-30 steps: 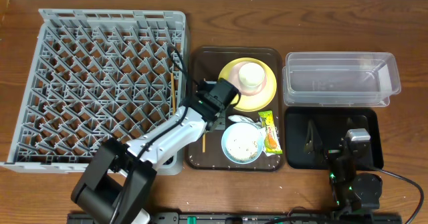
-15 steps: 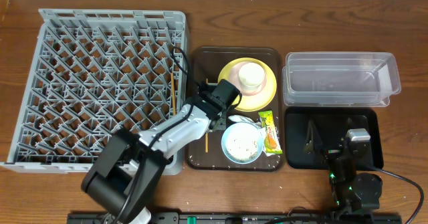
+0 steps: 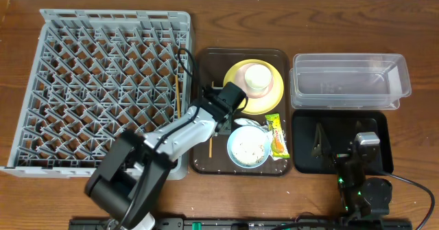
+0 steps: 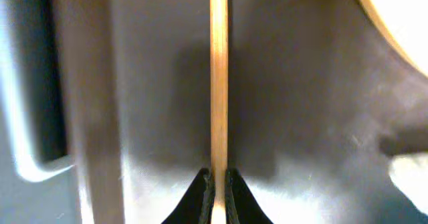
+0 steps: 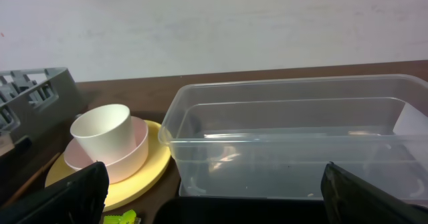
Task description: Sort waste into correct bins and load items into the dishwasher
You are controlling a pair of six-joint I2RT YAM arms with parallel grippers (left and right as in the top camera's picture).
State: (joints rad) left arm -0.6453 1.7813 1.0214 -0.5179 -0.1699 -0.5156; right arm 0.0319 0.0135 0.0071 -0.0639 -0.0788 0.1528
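My left gripper [image 3: 218, 115] is low over the brown tray and shut on a thin wooden chopstick [image 3: 210, 145]. In the left wrist view the chopstick [image 4: 219, 77] runs straight up from the closed jaws [image 4: 219, 184]. A second chopstick [image 3: 178, 96] lies at the right edge of the grey dish rack [image 3: 103, 86]. The yellow plate [image 3: 271, 101] holds a pale cup in a small bowl [image 3: 257, 79]. The light blue bowl [image 3: 248, 147] holds rice crumbs. The napkin [image 3: 247, 123] and the green-and-orange wrapper [image 3: 276, 135] lie beside it. My right gripper [image 5: 214, 190] is open and empty over the black tray [image 3: 305, 158].
The brown serving tray [image 3: 203, 163] sits between the rack and the bins. The clear tub [image 3: 350, 82] stands behind the black tray and also shows in the right wrist view [image 5: 294, 137], with the plate and cup [image 5: 100, 130] to its left.
Almost nothing differs. My left arm shifted slightly down and the gripper closed on the chopstick. The right arm has not moved.
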